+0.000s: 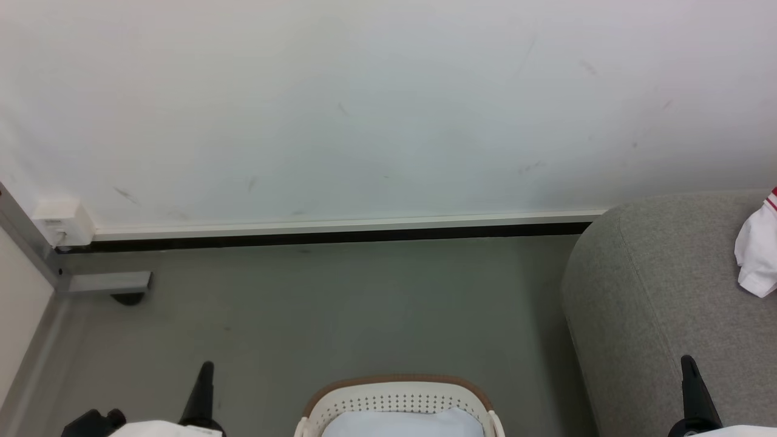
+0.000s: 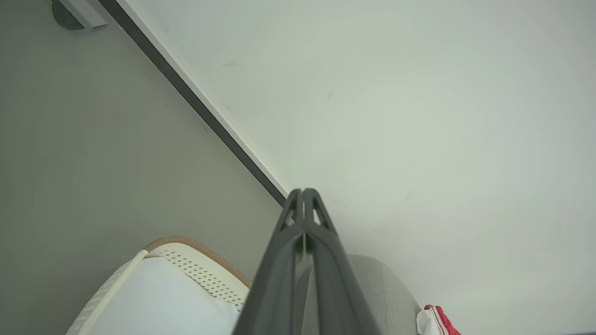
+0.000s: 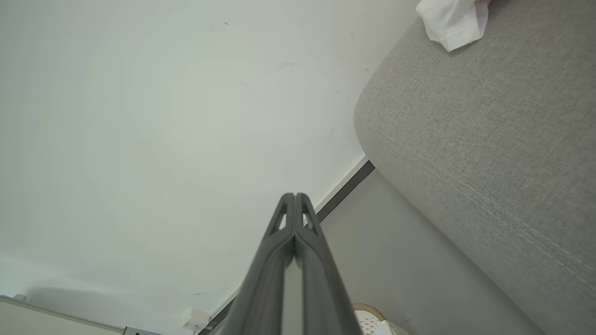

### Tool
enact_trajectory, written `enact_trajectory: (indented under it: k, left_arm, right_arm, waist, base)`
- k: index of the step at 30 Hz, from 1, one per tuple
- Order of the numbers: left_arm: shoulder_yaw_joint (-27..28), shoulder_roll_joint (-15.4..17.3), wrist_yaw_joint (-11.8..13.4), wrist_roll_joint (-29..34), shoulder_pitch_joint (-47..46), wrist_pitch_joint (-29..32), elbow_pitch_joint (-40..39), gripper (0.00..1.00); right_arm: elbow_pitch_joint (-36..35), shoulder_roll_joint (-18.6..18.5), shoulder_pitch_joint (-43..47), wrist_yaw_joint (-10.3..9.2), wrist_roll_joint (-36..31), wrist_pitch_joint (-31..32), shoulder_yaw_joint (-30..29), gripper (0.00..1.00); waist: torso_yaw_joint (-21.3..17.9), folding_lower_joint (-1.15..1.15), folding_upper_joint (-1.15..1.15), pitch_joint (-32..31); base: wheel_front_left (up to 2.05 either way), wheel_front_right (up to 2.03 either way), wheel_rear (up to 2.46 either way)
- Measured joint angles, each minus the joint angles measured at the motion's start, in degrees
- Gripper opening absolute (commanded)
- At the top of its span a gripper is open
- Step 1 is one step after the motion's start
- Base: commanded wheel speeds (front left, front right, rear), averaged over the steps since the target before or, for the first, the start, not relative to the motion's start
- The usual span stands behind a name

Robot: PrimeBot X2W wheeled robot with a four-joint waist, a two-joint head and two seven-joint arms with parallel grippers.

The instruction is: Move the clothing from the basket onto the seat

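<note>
Clothing, a soft red garment with white sleeve parts and striped trim (image 1: pixel 757 258), is in neither gripper. The left gripper (image 2: pixel 302 191) and the right gripper (image 3: pixel 294 195) each hold their long dark fingers pressed together on nothing, well apart from it. It lies crumpled on the big grey fabric seat (image 1: pixel 655 291), looking light and limp, best pinched at a bunched fold; beyond are the oval white perforated basket (image 1: pixel 394 400) holding a pale bluish cloth (image 1: pixel 400 425), the grey floor (image 1: pixel 334 303) and a scuffed white wall (image 1: pixel 364 109).
</note>
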Motion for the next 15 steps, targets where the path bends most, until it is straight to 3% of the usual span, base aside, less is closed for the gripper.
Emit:
enact_trajectory:
  k: [15]
  left_arm:
    - [1.9,-0.6,-1.4,-8.5,-0.8,2.1,-0.4,0.0]
  right_arm:
    - [-0.6,-0.1,-1.0,0.0,9.1,2.3,-0.6,0.0]
  waist:
    - [0.1,0.0,0.0,0.3]
  base:
    - [0.0,0.0,0.0]
